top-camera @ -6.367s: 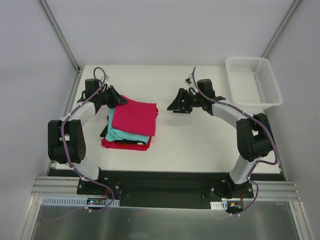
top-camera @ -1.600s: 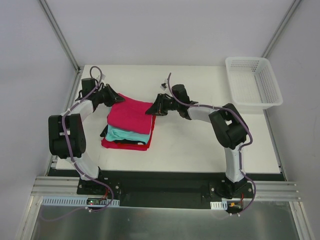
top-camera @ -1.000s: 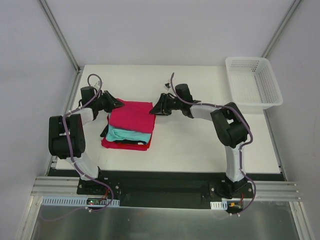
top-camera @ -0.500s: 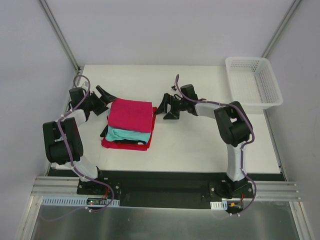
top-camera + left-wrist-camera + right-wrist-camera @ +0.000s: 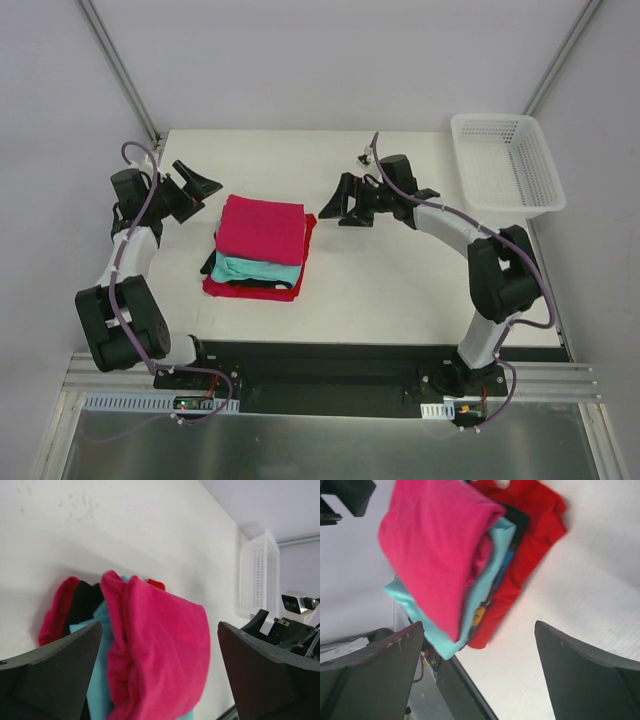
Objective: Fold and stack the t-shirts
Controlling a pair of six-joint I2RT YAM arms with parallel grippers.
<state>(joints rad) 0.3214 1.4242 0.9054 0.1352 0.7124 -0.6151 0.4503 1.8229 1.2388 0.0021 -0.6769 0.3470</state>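
Top external view checked first. Noted one stack of folded t-shirts [image 5: 258,250] on the white table [image 5: 420,280], left of centre. Order from top down: magenta shirt [image 5: 262,228], teal shirt [image 5: 248,270], dark shirt [image 5: 262,284] showing only as a thin edge, red shirt [image 5: 250,292] at the bottom, flat on the table. Magenta layer squared up and covering most of the pile; teal and red edges sticking out on the near side.

Left gripper [image 5: 203,196]: jaws spread wide, holding nothing, off the far-left corner of the stack, near the cloth but apart from it. Right gripper [image 5: 342,208]: jaws likewise spread wide and empty, just beside the far-right corner of the stack, not touching it.

Left wrist view: both fingers [image 5: 50,675] at the frame edges with a wide gap, stack seen through the gap with folded edges facing the camera. Magenta fold bulging at the front, teal beneath it, dark and red edges to the left.

Right wrist view: fingers [image 5: 590,670] wide apart again, nothing between the pads. Stack seen from its other side, layers fanned. Small yellow print [image 5: 479,614] on a layer under the teal edge; cannot tell which shirt.

White mesh basket [image 5: 498,118] at the far-right corner of the table, well apart from the stack.
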